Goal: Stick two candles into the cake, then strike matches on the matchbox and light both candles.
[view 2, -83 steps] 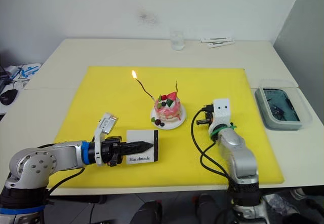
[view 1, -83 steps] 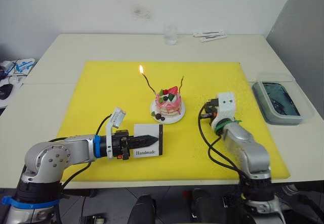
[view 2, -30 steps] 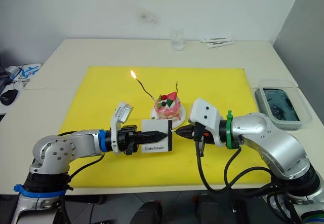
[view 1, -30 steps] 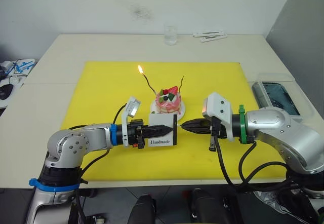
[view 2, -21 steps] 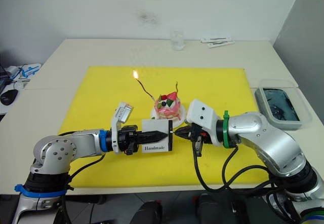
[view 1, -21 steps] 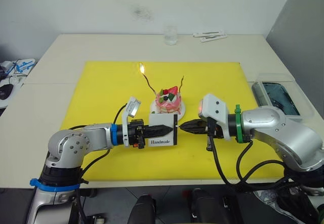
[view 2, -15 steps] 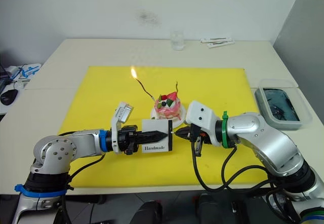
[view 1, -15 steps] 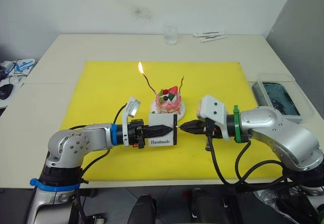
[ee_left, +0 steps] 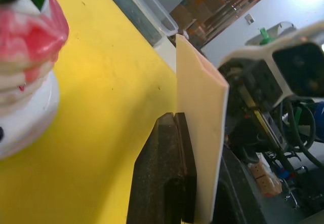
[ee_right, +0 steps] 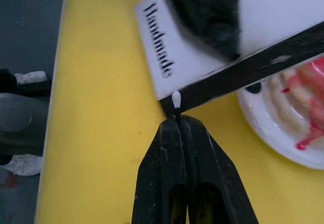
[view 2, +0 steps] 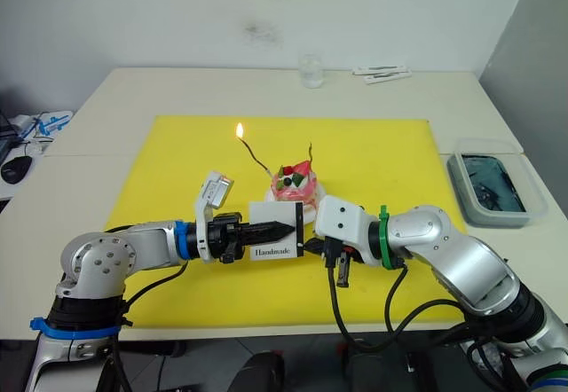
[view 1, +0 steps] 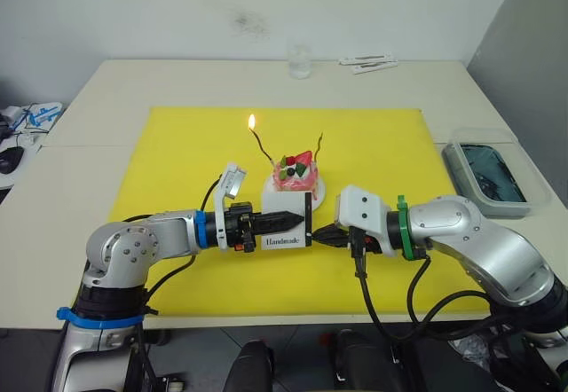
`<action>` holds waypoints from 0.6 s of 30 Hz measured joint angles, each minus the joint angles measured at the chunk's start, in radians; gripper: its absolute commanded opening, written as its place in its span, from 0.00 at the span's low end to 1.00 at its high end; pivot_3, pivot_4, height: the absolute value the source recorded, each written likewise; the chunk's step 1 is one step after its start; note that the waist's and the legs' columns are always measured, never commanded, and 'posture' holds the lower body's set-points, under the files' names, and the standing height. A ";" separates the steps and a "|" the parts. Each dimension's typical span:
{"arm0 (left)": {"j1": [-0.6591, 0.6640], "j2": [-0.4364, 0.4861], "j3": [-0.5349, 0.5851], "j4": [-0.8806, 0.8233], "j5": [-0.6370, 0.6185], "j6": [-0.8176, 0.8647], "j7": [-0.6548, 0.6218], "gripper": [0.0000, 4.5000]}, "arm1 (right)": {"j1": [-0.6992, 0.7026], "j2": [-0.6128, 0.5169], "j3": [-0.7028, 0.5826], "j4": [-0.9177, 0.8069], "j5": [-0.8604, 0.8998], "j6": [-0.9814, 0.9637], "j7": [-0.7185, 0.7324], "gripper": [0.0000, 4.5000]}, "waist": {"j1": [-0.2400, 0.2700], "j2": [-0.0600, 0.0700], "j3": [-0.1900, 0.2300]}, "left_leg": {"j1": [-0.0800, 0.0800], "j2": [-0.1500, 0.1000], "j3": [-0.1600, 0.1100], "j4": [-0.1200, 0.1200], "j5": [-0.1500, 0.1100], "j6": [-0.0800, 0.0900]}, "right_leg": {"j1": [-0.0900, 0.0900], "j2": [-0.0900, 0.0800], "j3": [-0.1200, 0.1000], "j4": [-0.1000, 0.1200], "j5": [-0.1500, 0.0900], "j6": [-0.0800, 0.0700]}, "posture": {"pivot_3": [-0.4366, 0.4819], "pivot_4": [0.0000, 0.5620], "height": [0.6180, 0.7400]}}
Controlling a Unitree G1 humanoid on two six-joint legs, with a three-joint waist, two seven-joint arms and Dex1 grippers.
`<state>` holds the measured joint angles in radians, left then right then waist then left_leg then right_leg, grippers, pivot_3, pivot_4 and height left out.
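Sitting mid yellow mat [view 1: 177, 161], cake [view 1: 295, 177] carries two candles [view 1: 263, 151], the left one lit. Left gripper [view 1: 297, 221] clamps the matchbox [view 1: 286, 229] upright just in front of cake. Right gripper [ee_right: 179, 124], fingers together on a match [ee_right: 176, 102], puts its pale head at the black strip.

The one readable word is "Handmade", printed in black serif letters on the white face of the matchbox [view 1: 286, 224], low on that face toward 6 o'clock from its centre. In the right wrist view the same word runs along the white face of the matchbox just beside its black striking strip [ee_right: 263, 64].
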<state>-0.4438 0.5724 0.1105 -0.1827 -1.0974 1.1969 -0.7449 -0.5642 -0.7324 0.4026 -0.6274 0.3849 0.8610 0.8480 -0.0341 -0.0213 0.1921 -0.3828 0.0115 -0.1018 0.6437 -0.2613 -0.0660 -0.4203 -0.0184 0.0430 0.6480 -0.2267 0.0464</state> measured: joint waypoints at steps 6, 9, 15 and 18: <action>0.023 0.044 0.013 -0.001 0.003 -0.001 -0.011 0.00 | 0.034 -0.073 -0.086 0.003 0.011 0.007 0.019 0.01 | 0.002 0.000 0.000 | 0.000 0.000 0.000 0.000 0.000 0.000 | 0.000 0.000 0.000 0.000 0.000 0.000 | 0.48 0.27 1.00; 0.064 0.067 0.009 -0.028 0.006 -0.002 -0.025 0.00 | 0.095 -0.138 -0.155 0.070 -0.015 0.004 0.004 0.01 | 0.002 0.000 0.000 | -0.001 0.000 0.001 0.000 0.000 0.000 | 0.000 0.000 0.000 -0.001 0.000 0.000 | 0.48 0.27 1.00; 0.103 0.090 -0.024 -0.106 0.007 -0.007 -0.061 0.00 | 0.170 -0.127 -0.203 0.195 -0.097 -0.020 -0.087 0.01 | 0.001 0.000 0.000 | 0.000 0.000 0.001 0.000 0.000 0.000 | 0.000 0.000 0.001 0.000 0.000 0.000 | 0.48 0.27 1.00; 0.105 0.090 -0.033 -0.106 0.014 -0.010 -0.064 0.00 | 0.179 -0.101 -0.202 0.240 -0.126 -0.033 -0.118 0.01 | -0.001 0.000 0.000 | 0.000 0.000 0.001 0.001 0.000 0.000 | 0.000 0.000 0.001 0.001 0.000 0.001 | 0.48 0.27 1.00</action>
<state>-0.3388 0.6624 0.0774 -0.2890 -1.0836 1.1872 -0.8087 -0.3857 -0.8333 0.2002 -0.3873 0.2590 0.8281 0.7302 -0.0348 -0.0214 0.1921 -0.3826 0.0115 -0.1005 0.6445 -0.2613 -0.0659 -0.4203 -0.0184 0.0439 0.6487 -0.2262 0.0470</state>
